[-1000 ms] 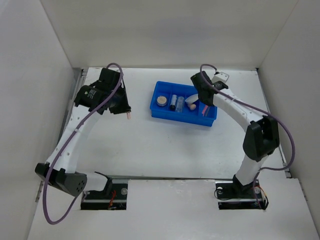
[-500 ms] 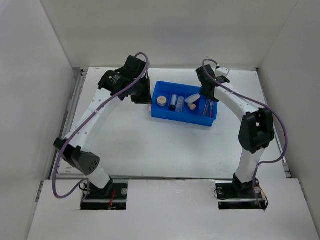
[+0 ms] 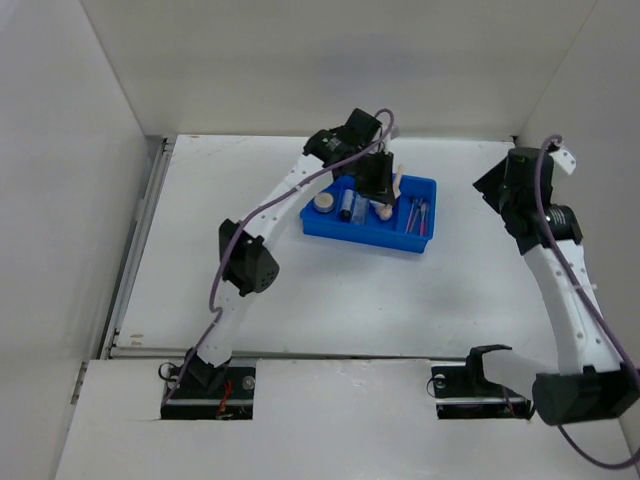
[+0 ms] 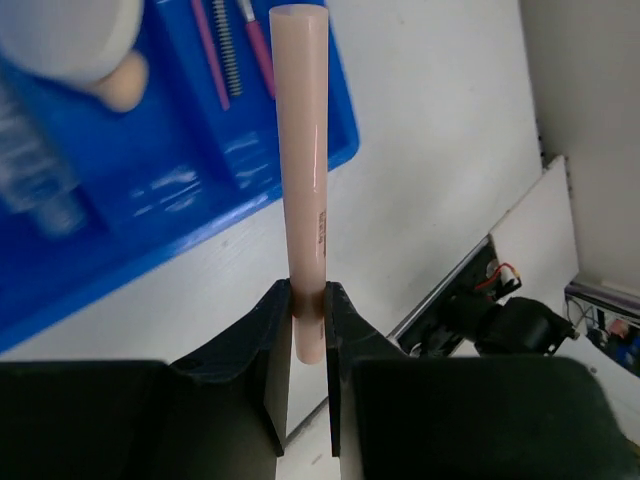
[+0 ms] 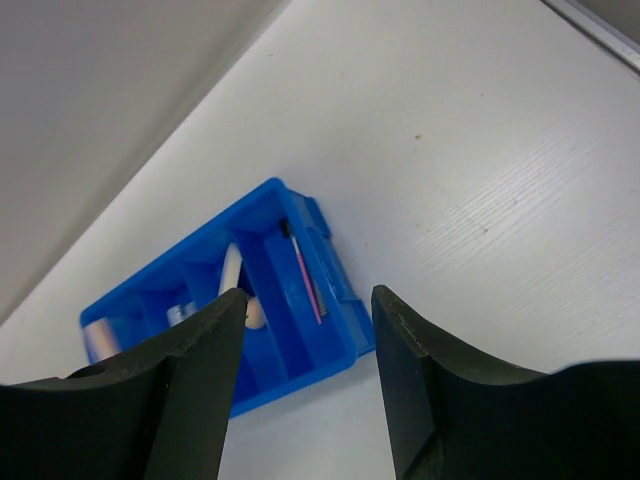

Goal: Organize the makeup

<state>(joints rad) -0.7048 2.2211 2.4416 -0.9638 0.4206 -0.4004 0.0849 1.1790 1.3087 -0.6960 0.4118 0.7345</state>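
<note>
Grips a pale pink stick [image 4: 303, 170] by one end in the clenched left gripper [image 4: 308, 305], over the blue tray [image 4: 190, 190]. Holds the right gripper [image 5: 308, 300] spread and bare, well right of the tray. Crops the cream puff [image 4: 70, 30] at the frame edge beside the peach sponge [image 4: 122, 85]. Blurs the clear tube [image 4: 35, 160]. Shows thin sticks [image 4: 212, 55] in the right-end compartment and the round compact [image 3: 323, 202] at the left end.

Bright, even, diffuse light from overhead on the white worktop [image 3: 330, 290]; faint, soft shadows only. Left wrist view: glare streaks on the floor of the blue tray [image 4: 180, 190] and along the pale pink stick [image 4: 300, 150]; heavy blur over the tray contents at upper left; dark, underexposed fingers of the left pincer [image 4: 307, 300]. Right wrist view: sharp worktop grain; dark, soft-edged near fingers of the right pincer [image 5: 310, 295].
</note>
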